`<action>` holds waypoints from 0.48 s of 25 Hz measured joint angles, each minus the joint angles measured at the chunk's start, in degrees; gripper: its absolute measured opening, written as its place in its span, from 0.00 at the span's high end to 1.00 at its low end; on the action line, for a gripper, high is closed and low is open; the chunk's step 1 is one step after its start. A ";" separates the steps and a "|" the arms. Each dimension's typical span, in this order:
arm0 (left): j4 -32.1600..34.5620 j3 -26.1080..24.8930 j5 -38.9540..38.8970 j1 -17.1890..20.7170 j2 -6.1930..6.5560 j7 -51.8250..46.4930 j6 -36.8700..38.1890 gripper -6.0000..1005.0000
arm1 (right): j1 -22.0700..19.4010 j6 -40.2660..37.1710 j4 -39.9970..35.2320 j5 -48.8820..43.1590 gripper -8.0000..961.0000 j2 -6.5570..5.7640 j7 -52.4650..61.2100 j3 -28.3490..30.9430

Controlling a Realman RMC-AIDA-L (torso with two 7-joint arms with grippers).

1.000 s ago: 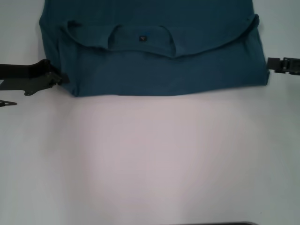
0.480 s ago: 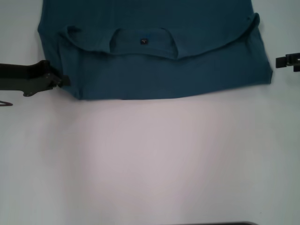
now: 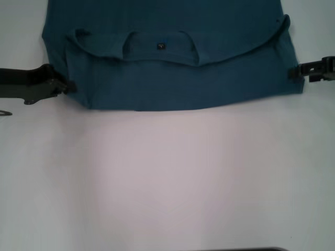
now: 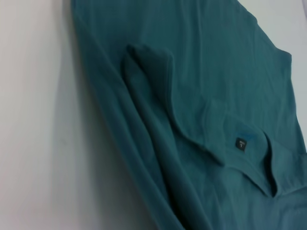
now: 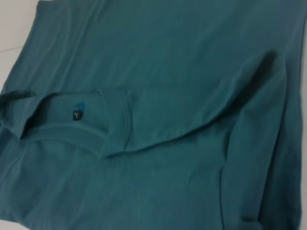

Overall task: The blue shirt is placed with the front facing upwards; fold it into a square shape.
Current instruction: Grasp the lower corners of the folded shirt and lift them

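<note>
I see the blue shirt (image 3: 172, 78) folded at the counter's (image 3: 167, 178) far edge; left tool (image 3: 67, 87) and right tool (image 3: 294, 73) touch its sides; whether either pinches, I cannot tell.

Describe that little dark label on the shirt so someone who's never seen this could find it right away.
Start at the blue shirt spread across the far part of the white table. Find its ribbed collar, an arched band near the shirt's middle. The neck label sits inside that arch: the only small dark square on plain teal cloth.
</note>
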 joint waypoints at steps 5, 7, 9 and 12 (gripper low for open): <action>0.00 0.04 -0.03 -0.90 -0.08 0.00 -0.32 1.00 | 0.01 2.48 0.69 -0.03 0.10 0.93 0.15 -0.74; 0.00 0.17 -0.03 -1.15 -0.14 0.00 -0.36 1.00 | 0.13 3.62 0.92 -0.04 0.11 1.41 -0.01 -0.90; 0.00 0.22 -0.03 -1.31 -0.18 0.00 -0.37 1.00 | 0.38 4.22 1.00 -0.03 0.11 1.94 -0.12 -1.16; 0.01 0.04 -0.03 -1.38 -0.23 0.00 -0.51 1.00 | 1.19 4.78 1.80 -0.04 0.11 2.56 -0.18 -1.97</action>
